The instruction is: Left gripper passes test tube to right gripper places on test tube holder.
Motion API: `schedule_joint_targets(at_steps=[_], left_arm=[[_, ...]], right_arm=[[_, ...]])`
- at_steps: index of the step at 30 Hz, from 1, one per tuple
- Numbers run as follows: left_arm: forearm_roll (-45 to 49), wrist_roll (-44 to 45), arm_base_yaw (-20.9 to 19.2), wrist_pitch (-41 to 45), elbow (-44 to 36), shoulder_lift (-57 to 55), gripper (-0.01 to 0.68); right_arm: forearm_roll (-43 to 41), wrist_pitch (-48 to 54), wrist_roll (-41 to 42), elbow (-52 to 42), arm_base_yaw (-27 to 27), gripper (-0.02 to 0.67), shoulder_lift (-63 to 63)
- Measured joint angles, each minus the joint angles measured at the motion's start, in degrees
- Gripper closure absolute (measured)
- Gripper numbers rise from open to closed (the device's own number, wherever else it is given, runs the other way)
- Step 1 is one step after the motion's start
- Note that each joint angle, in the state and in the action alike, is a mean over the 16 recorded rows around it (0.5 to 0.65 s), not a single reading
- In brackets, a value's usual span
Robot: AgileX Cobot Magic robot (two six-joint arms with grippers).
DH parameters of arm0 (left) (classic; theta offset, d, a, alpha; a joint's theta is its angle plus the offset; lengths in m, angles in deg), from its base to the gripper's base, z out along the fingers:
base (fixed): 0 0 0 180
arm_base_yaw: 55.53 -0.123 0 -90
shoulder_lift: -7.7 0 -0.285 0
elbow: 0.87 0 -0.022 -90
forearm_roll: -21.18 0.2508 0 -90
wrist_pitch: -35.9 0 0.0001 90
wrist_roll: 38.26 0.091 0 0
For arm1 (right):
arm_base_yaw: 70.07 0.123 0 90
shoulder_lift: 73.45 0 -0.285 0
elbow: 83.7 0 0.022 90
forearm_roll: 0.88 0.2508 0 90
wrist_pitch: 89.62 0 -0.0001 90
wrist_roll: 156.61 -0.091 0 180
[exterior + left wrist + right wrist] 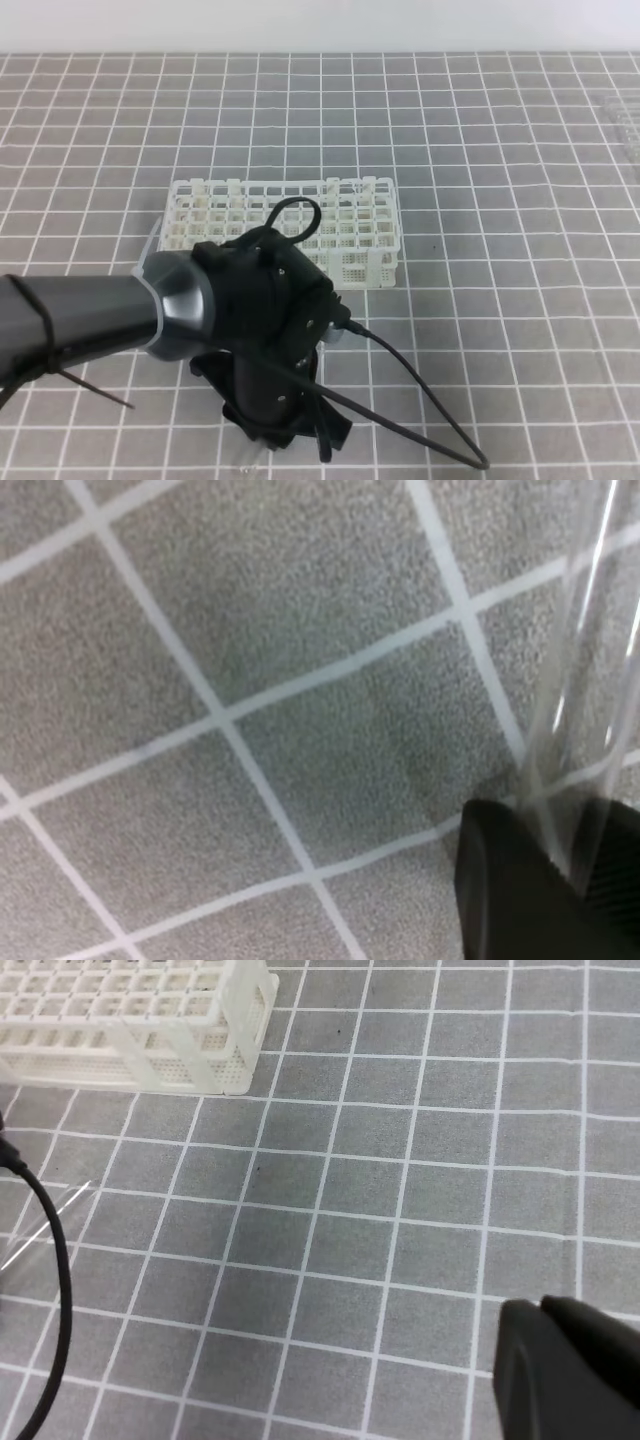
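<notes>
- On the grey grid mat [500, 200], near its 6 o'clock edge in the exterior high view: left gripper [285, 420] pointed down, wrist block and black cable [420, 410] over it, so claw mostly hidden from above.
- Left wrist view: test tube [585, 670] runs from 1 o'clock down to approx 5 o'clock, passing between two dark fingers [530, 890]. Both finger tips are seen, one on each side of the tube's lower end. Can't tell if the jaws are clamped or just alongside; tube looks to be at the claw.
- Tube faint in the right wrist view too: a pale streak [45, 1222] at 9 o'clock, beside the cable.
- Test tube holder [285, 232] sits just beyond the left arm, toward 12 o'clock, a bit left of mat centre. White lattice; no tube seen in its holes.
- Right gripper [575, 1370]: only a dark finger tip at 5 o'clock of its own view, well apart from tube and rack. Spread of jaws not shown; can't tell. Not seen in the exterior high view.
- Step, my read: pick-up by left arm, at or near grasp. Handover not begun.
- Next calls for: firm pinch on slick glass, lift clear of mat, bring tube toward 3 o'clock side with enough free length for R claw to take.
</notes>
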Motion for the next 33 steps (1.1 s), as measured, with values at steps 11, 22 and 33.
schedule_joint_targets(at_steps=[11,22,33], left_arm=[[2.35,1.63,-0.02,-0.40,-0.31,1.94,0.597],[3.31,1.81,-0.12,-2.42,-0.91,12.62,0.627],[6.12,1.45,-0.13,-22.99,-12.04,31.73,0.639]], right_arm=[[0.04,-0.06,0.00,0.00,0.00,0.670,0.00],[0.66,0.35,0.00,0.00,0.00,0.670,0.00],[6.26,3.22,2.16,1.32,0.00,0.670,-0.11]])
